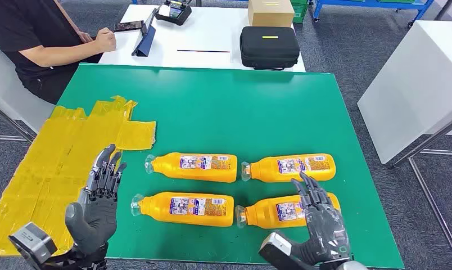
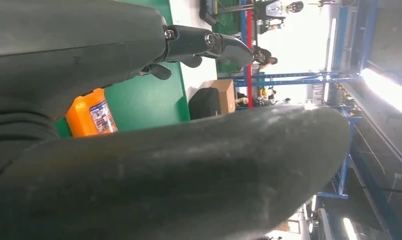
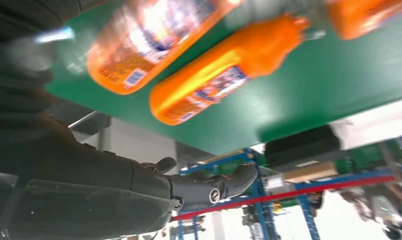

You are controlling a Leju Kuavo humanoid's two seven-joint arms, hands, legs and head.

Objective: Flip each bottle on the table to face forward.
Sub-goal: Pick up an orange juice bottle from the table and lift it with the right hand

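Several orange bottles lie on their sides on the green table (image 1: 224,107), labels up, caps to the left: far left bottle (image 1: 193,167), far right bottle (image 1: 291,167), near left bottle (image 1: 184,208), near right bottle (image 1: 280,212). My left hand (image 1: 97,202) hovers open at the table's near left edge, left of the near left bottle, holding nothing. My right hand (image 1: 319,222) is open with fingers spread, raised over the base end of the near right bottle. In the right wrist view three bottles (image 3: 224,80) show blurred beyond my right hand (image 3: 139,185). One bottle's label (image 2: 89,117) shows past my left hand (image 2: 139,100).
Yellow tape sheets (image 1: 60,163) cover the table's left side. A person in black (image 1: 38,39) sits at the far left by a white table (image 1: 212,39) holding a black case (image 1: 269,46) and a cardboard box (image 1: 270,12). Another white table (image 1: 415,79) stands right.
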